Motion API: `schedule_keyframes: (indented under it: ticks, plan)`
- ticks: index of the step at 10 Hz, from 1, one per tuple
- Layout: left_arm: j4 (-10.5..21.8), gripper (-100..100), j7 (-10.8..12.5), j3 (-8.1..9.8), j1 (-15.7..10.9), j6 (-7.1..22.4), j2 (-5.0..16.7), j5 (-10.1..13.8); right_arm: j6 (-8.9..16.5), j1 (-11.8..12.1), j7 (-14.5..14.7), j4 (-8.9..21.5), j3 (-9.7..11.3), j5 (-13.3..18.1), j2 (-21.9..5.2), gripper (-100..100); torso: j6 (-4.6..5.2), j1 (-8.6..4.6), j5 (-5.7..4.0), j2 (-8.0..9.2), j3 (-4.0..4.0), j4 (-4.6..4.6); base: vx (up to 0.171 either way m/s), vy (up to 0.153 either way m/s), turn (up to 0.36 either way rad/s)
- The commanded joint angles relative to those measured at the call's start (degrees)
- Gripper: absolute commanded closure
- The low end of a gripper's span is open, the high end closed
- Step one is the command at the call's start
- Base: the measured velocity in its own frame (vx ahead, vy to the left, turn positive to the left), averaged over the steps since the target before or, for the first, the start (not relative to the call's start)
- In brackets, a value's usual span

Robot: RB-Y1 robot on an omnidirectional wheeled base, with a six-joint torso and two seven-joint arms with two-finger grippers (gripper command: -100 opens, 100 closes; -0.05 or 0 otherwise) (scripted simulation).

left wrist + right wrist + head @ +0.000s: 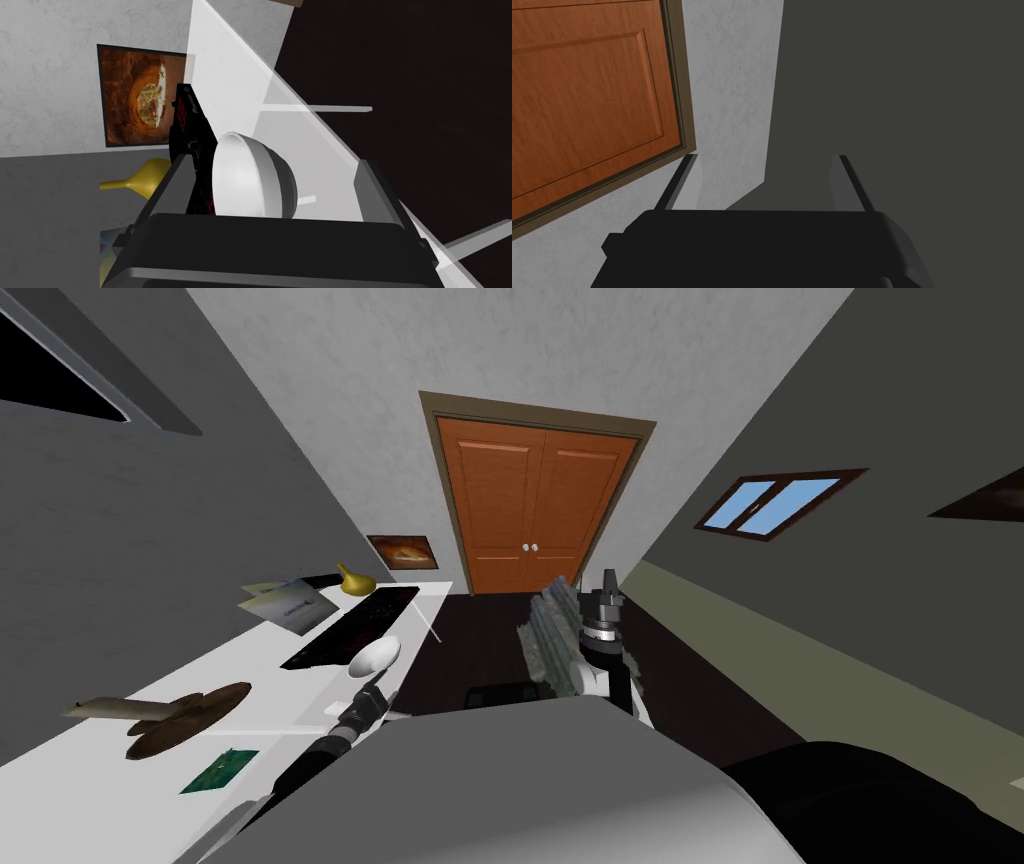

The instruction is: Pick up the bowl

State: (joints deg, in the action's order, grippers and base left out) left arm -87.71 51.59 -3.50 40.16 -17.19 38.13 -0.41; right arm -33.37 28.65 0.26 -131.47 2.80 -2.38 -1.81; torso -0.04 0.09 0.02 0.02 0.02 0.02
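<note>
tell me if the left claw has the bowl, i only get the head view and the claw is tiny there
Observer: Not gripped. In the left wrist view the bowl sits between the open fingers of the left claw.
Operator: touching either finger
Observer: No, there is a gap on both sides. It sits nearer the finger on the keyboard side.
Operator: right claw busy
Observer: The right claw is open and empty, facing a wall beside the door.
</note>
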Motion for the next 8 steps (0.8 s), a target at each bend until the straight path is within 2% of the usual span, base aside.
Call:
schedule_keyframes:
  ticks: [1, 3, 4, 5, 6, 8]
  plan:
    - [2.9, -100, 2.9, -0.59, 0.9, 0.1, 1.9, -0.2, 0.0, 0.0, 0.0, 0.0, 0.0, 0.0, 0.0, 0, 0.0, 0.0, 0.0, 0.0, 0.0, 0.0, -0.011, -0.013, -0.305]
    - [3.9, -100, 3.3, -0.59, 0.9, 0.1, 1.9, -0.2, 0.0, 0.0, 0.0, 0.0, 0.0, 0.0, 0.0, 0, -0.02, 0.0, 0.0, 0.0, 0.0, 0.0, -0.007, -0.001, -0.047]
    - [5.5, -100, 6.0, -1.18, 1.3, 1.0, 3.9, -0.3, 0.0, 0.0, 0.0, 0.0, 0.0, 0.0, 0.0, 0, -0.04, 0.0, 0.0, -0.01, -0.01, 0.0, -0.007, -0.013, -0.258]
    - [8.1, -100, 7.6, -1.79, 1.6, 1.8, 5.8, -0.4, 0.0, 0.0, 0.0, 0.0, 0.0, 0.0, 0.0, 0, 0.05, 0.0, -0.01, -0.03, -0.02, 0.0, -0.011, -0.012, -0.408]
    - [8.1, -100, 8.7, -1.79, 1.6, 1.8, 5.8, -0.4, 0.0, 0.0, 0.0, 0.0, 0.0, 0.0, 0.0, 0, 0.02, -0.02, -0.02, 0.0, 0.0, 0.0, -0.01, 0.001, -0.141]
    - [9.4, -100, 8.7, -1.79, 1.6, 1.8, 5.8, -0.4, 0.0, 0.0, 0.0, 0.0, 0.0, 0.0, 0.0, 0, -0.04, 0.02, 0.0, -0.02, -0.01, 0.0, -0.002, 0.0, 0.018]
